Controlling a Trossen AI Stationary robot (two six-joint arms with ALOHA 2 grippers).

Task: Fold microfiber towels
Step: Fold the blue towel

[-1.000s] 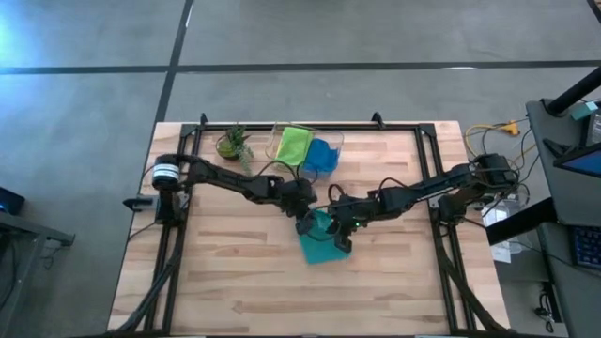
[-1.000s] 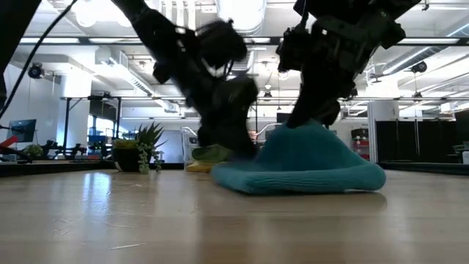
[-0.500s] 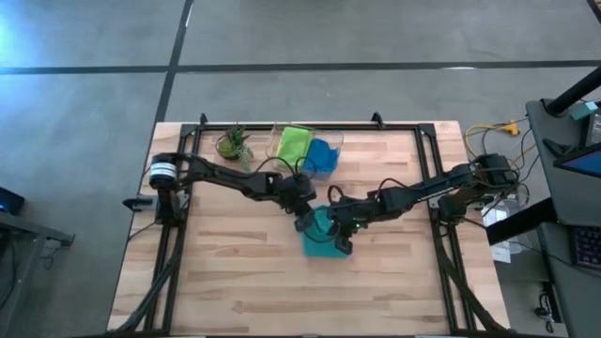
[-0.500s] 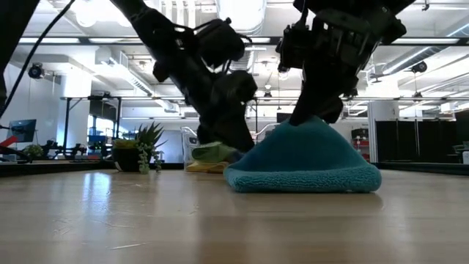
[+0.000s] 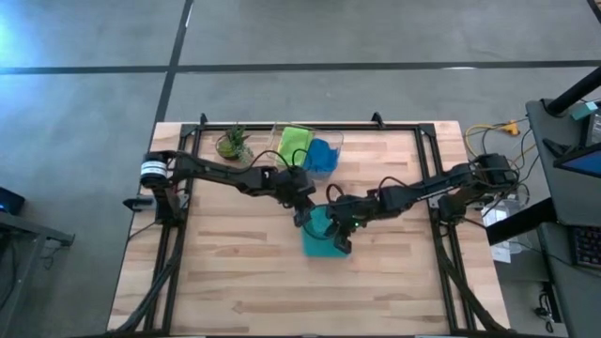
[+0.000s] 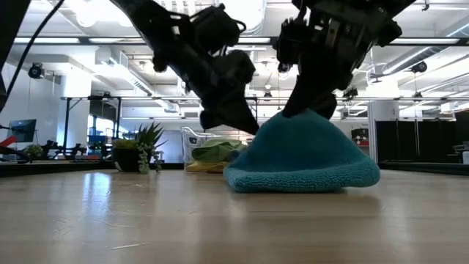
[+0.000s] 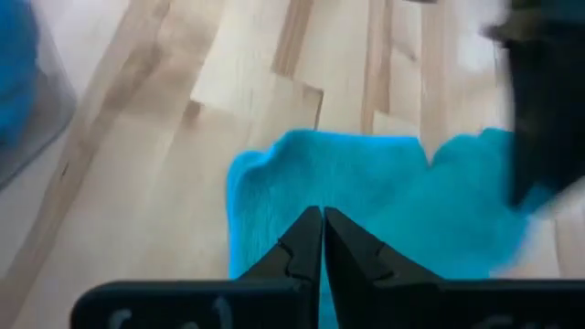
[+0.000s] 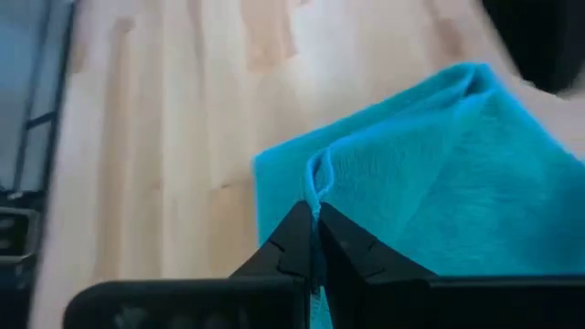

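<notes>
While I hang over mid-table: both my arms meet at one teal towel (image 5: pixel 320 237).

High view, table (image 5: pixel 235 282): pale wood planks, black frame rails down both sides.
High view, left gripper (image 5: pixel 302 215): at the teal towel's far left corner, arm reaching in from the left rail.
High view, right gripper (image 5: pixel 339 228): on the towel's right part, arm reaching in from the right rail.
High view, clear bin (image 5: pixel 331 141): at the far edge, holding the lime green towel (image 5: pixel 294 143) and the dark blue towel (image 5: pixel 322 156) side by side.
High view, potted plant (image 5: pixel 233 143): just left of the bin.

Low view, teal towel (image 6: pixel 304 158): a humped mound on the wood, its peak pulled up under my right gripper (image 6: pixel 309 108).
Low view, left gripper (image 6: pixel 229 117): at the mound's left shoulder; contact hidden by my own bulk.
Low view, background: lime green towel (image 6: pixel 214 150) lying over a yellow towel (image 6: pixel 198 167), plant (image 6: pixel 139 150) left of them.

Left wrist view, left gripper (image 7: pixel 322 239): jaws pressed together tip to tip, nothing between them; teal towel (image 7: pixel 366 201) directly beyond the tips.

Right wrist view, right gripper (image 8: pixel 311 239): jaws pinched tight on a raised fold of the teal towel (image 8: pixel 439 183), cloth sloping away from the tips.
</notes>
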